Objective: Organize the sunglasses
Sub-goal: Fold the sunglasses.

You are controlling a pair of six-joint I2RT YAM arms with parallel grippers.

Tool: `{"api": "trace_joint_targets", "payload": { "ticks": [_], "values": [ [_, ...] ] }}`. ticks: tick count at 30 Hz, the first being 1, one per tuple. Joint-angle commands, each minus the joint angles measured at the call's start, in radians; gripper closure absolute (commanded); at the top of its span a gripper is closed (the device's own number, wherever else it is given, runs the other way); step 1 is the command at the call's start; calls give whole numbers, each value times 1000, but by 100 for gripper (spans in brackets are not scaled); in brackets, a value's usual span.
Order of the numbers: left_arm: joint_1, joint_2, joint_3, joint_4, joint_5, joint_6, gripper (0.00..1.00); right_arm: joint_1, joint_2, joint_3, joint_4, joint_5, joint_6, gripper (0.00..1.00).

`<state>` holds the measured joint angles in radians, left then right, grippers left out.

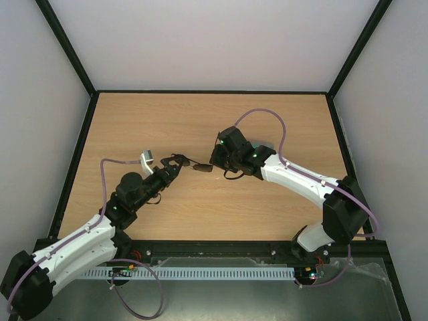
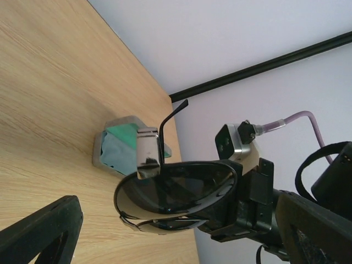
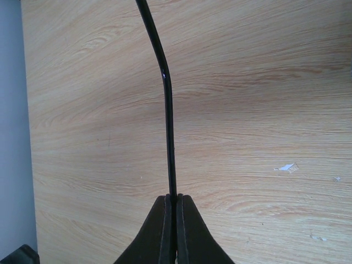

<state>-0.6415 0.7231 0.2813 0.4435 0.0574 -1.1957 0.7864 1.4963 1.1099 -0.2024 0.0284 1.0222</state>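
Observation:
The sunglasses point(image 2: 176, 190) hang above the table, their dark lenses stacked one over the other, with one thin temple arm point(image 2: 173, 113) sticking up. In the top view the sunglasses point(image 1: 199, 168) sit between the two grippers at mid-table. My right gripper point(image 3: 176, 201) is shut on a thin dark temple arm point(image 3: 168, 110), and in the top view this right gripper point(image 1: 217, 160) is just right of the lenses. My left gripper point(image 1: 177, 162) stands open just left of the lenses. In its wrist view the left gripper point(image 2: 176, 220) has its wide-spread fingers point(image 2: 47, 231) flanking the sunglasses without touching them.
A grey case point(image 2: 118, 148) holding a blue-green cloth lies open on the wood behind the sunglasses, a little right of the table's middle. In the top view the case point(image 1: 263, 148) is mostly hidden under the right arm. White walls enclose the table point(image 1: 200, 120).

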Motion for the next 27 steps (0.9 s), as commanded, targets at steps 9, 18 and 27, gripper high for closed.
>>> {"api": "trace_joint_targets", "payload": {
  "ticks": [9, 18, 27],
  "values": [
    [-8, 65, 59, 79, -53, 48, 1, 19, -5, 4, 37, -20, 26, 99],
    [-7, 83, 64, 76, -54, 46, 1, 24, 4, 10, 32, -3, 20, 99],
    [-9, 110, 70, 81, -48, 38, 4, 27, 23, 19, 25, 12, 14, 99]
  ]
}}
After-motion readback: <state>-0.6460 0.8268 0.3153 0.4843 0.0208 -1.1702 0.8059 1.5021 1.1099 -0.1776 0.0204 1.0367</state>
